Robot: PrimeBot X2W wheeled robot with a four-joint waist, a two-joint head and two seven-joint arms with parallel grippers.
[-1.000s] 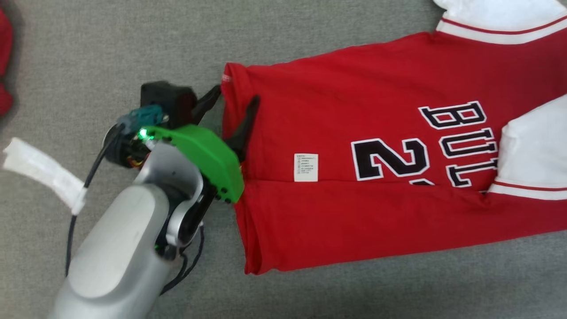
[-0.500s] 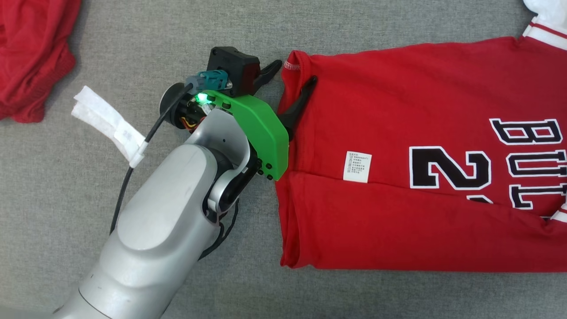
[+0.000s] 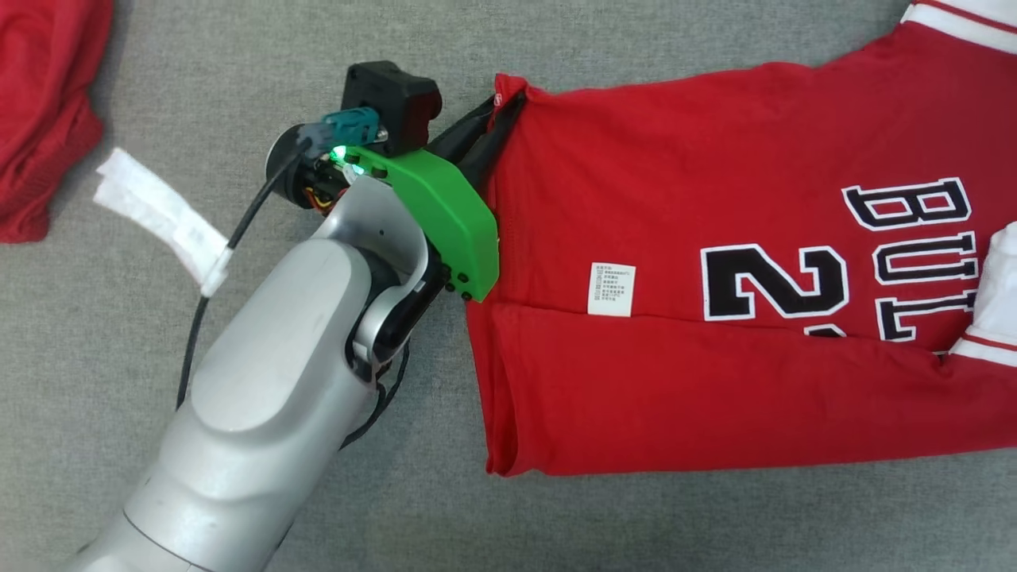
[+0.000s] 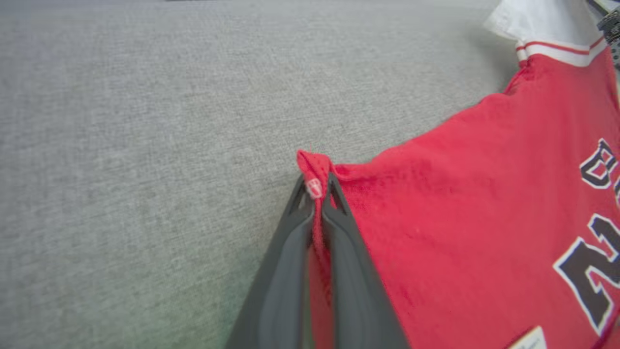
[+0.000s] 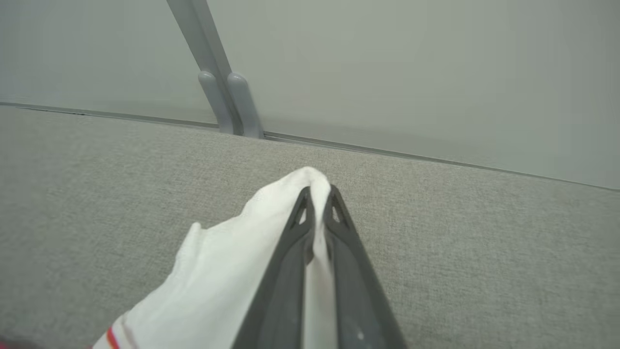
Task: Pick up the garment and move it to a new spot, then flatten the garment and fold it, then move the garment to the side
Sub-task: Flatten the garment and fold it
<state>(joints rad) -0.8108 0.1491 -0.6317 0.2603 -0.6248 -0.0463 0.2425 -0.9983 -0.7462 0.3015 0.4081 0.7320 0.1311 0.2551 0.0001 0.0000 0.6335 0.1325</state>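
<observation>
I have the red short-sleeved jersey with white sleeves and black lettering (image 3: 715,238) lying spread on the grey woven fabric surface (image 3: 238,48). Its hem end is towards the left arm and its body runs off the right side of the head view. A lengthwise fold line crosses it, with the nearer strip of red cloth lying below that line. A small white care label (image 3: 611,289) sits just above the line, near the black numeral.

My left gripper (image 3: 499,107) is clamped on the far hem corner of the jersey. In the left wrist view its two dark fingers (image 4: 286,271) are pressed together with a thin ridge of red cloth and a tiny white tag pinched between them, and the corner bunches at the tips. I cannot tell whether that corner is off the surface. The bright green plastic bracket (image 3: 445,214) on that wrist lies against the hem edge in the head view.

My right gripper (image 5: 317,194) is closed on the jersey's white sleeve cloth (image 5: 218,271). The cloth pokes out past the fingertips and drapes to the lower left, where a red stripe shows. Beyond it the grey surface meets a pale wall with a slanted grey post (image 5: 213,72).

A crumpled second red cloth (image 3: 40,119) lies at the left edge of the head view, well apart from the jersey. A white fabric strip (image 3: 151,210) is wrapped on the black cable (image 3: 238,230) beside the left arm.
</observation>
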